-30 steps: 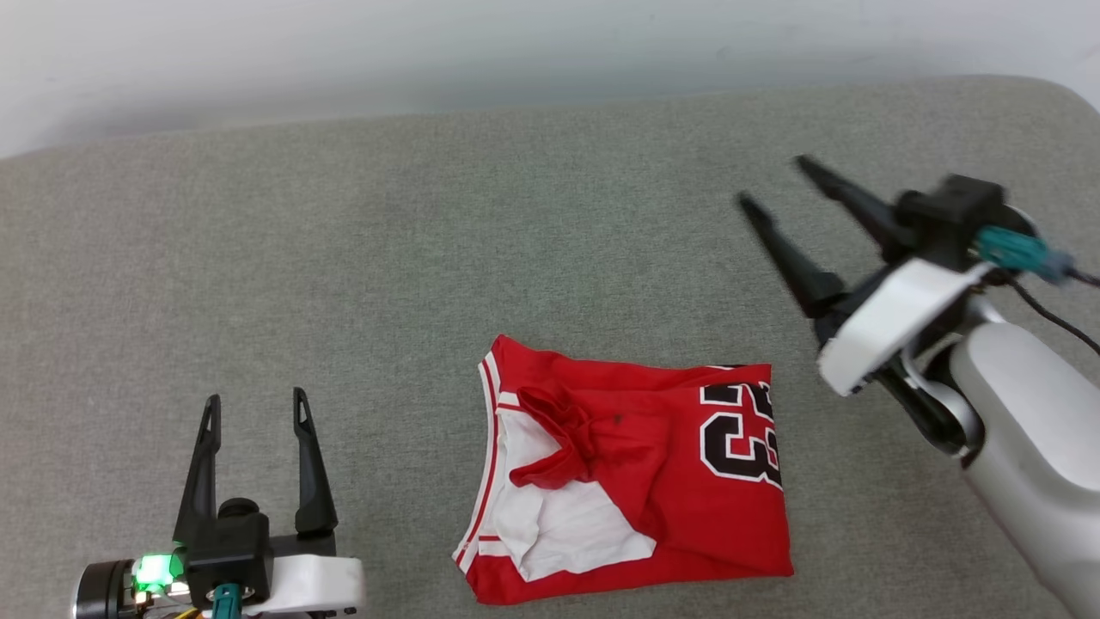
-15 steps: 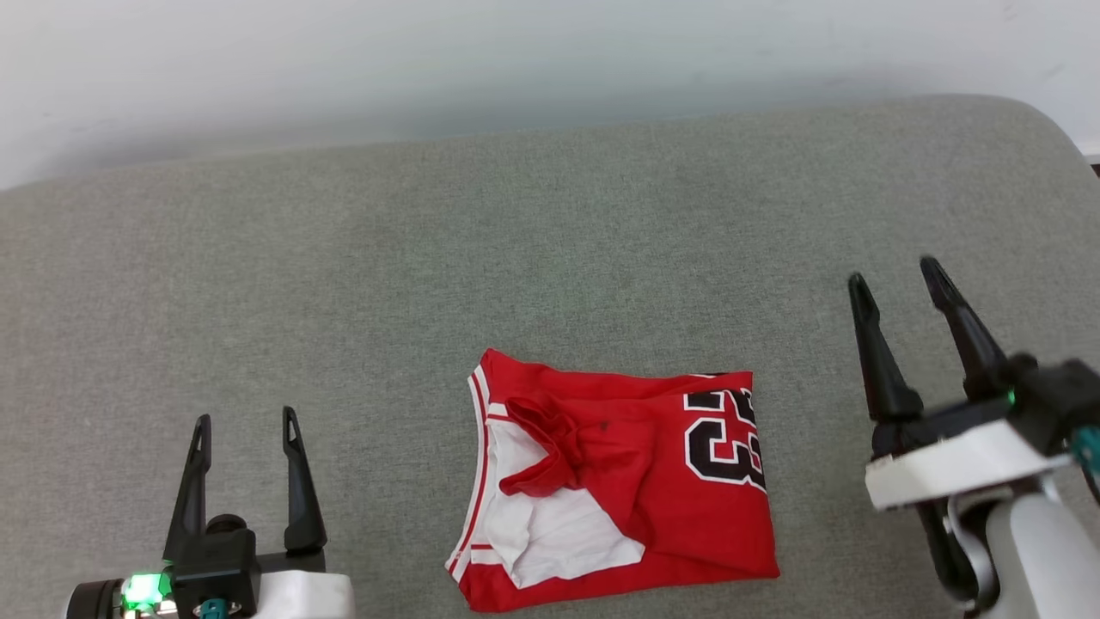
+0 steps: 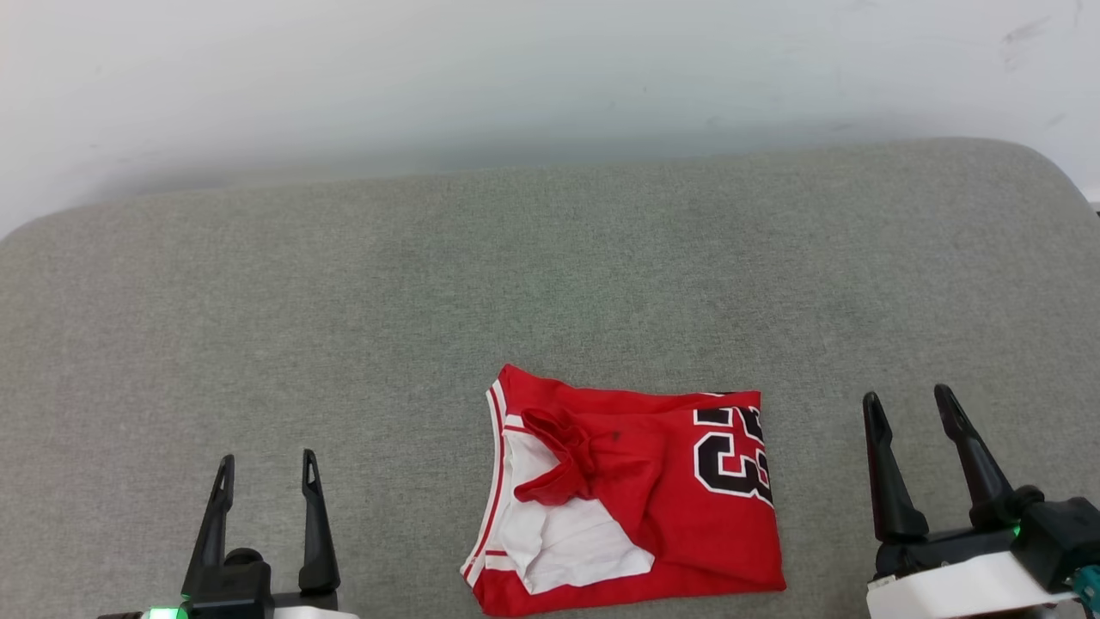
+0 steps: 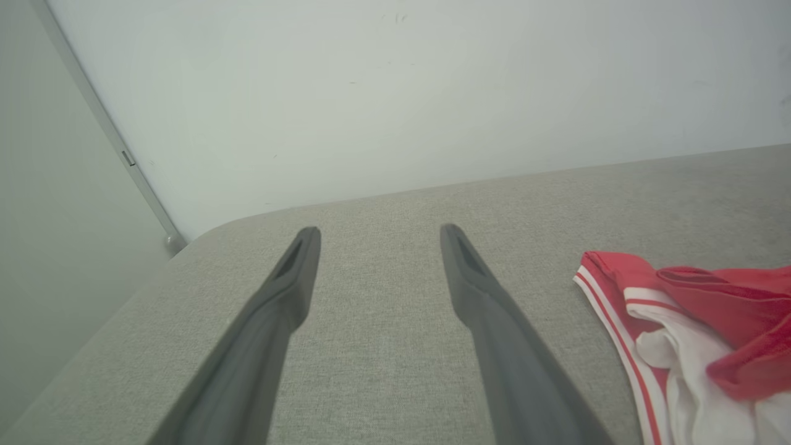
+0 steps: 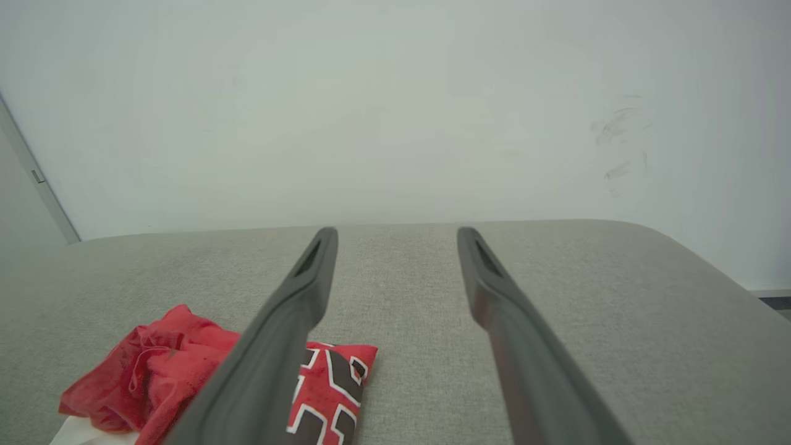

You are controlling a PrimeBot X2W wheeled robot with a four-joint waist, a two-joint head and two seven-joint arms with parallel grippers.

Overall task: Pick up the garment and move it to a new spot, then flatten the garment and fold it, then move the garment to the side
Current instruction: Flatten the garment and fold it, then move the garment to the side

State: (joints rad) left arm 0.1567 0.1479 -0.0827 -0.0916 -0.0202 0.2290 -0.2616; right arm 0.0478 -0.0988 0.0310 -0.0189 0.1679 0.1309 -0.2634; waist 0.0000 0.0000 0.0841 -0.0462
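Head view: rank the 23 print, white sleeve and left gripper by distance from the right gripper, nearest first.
From the right gripper:
1. 23 print, just to its left.
2. White sleeve, farther left, bottom centre.
3. Left gripper, lower left corner.

You see a red garment (image 3: 636, 499) with white inner fabric, red-and-white striped trim and a black, white-outlined 23, on a speckled grey padded surface (image 3: 344, 344) below an off-white wall (image 3: 516, 69).

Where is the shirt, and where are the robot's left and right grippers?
shirt (image 3: 670, 499), head view, on its red middle.
left gripper (image 3: 267, 456), head view, between its open fingertips.
right gripper (image 3: 907, 393), head view, between its open fingertips.
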